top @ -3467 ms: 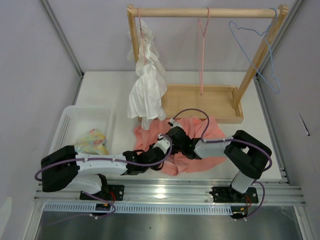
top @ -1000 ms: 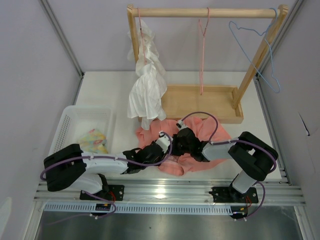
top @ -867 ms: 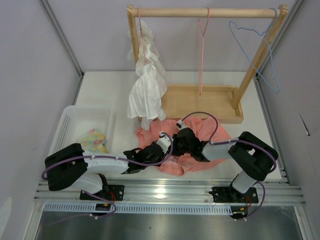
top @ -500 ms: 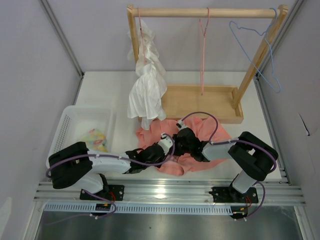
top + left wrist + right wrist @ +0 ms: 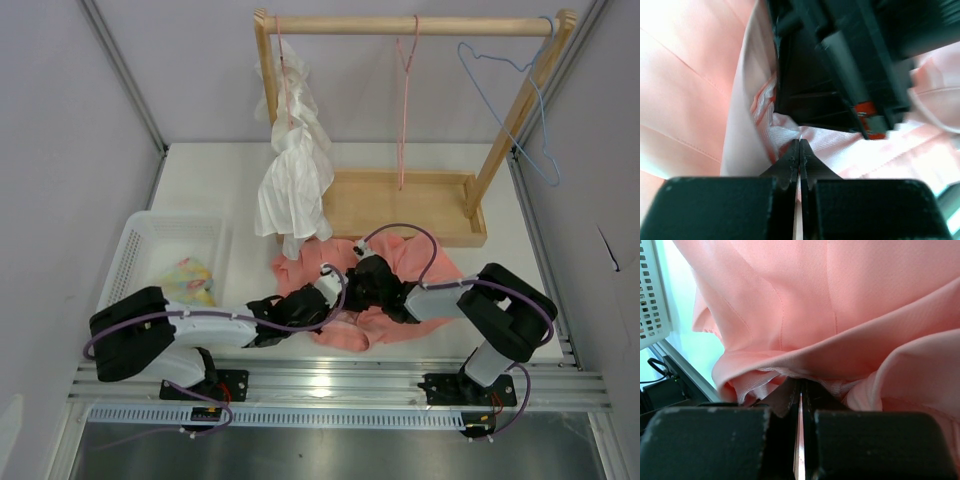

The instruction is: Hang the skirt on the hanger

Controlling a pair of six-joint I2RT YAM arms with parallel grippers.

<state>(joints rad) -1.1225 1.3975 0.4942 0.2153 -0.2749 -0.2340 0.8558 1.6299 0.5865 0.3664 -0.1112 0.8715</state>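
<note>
Left fingers (image 5: 788, 165) now pinched shut on skirt (image 5: 685, 90) (salmon-pink, crumpled, pleated).

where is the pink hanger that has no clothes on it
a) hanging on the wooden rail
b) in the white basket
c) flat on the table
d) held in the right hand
a, the pink hanger hangs by its hook from the wooden rail, well apart from the skirt that lies on the table by the arms.
</note>
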